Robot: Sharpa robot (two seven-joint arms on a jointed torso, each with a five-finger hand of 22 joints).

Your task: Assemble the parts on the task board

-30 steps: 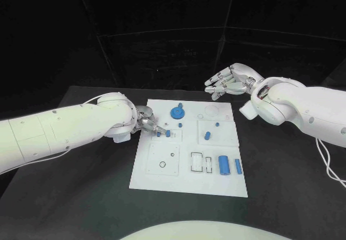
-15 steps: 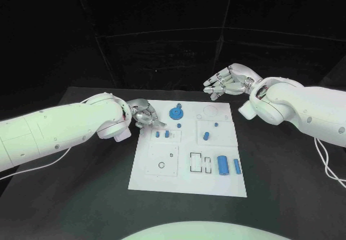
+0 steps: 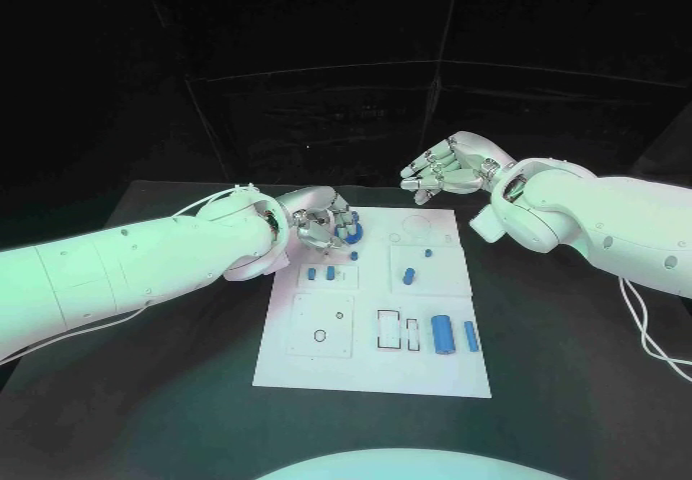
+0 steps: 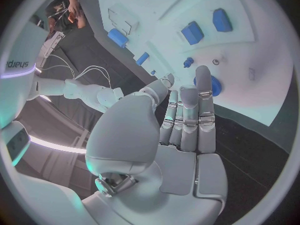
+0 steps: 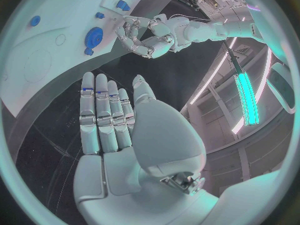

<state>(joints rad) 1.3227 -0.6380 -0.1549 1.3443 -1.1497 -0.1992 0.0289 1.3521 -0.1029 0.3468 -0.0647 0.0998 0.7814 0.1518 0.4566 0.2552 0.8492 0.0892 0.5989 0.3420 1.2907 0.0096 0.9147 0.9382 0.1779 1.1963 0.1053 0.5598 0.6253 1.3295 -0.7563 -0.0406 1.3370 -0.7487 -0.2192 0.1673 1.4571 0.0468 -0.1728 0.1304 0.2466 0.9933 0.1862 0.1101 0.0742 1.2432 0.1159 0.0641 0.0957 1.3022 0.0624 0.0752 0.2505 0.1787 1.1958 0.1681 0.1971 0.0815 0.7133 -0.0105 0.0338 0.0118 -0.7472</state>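
My left hand (image 3: 323, 222) hovers, fingers extended side by side and holding nothing, over the far left corner of the white task board (image 3: 368, 372), just beside the round blue gear (image 3: 351, 233). My right hand (image 3: 450, 165), fingers loosely apart and empty, hangs above the table (image 3: 173, 400) beyond the board's far edge. Small blue parts (image 3: 408, 275) lie mid-board, and two blue cylinders (image 3: 453, 334) lie side by side near its right edge.
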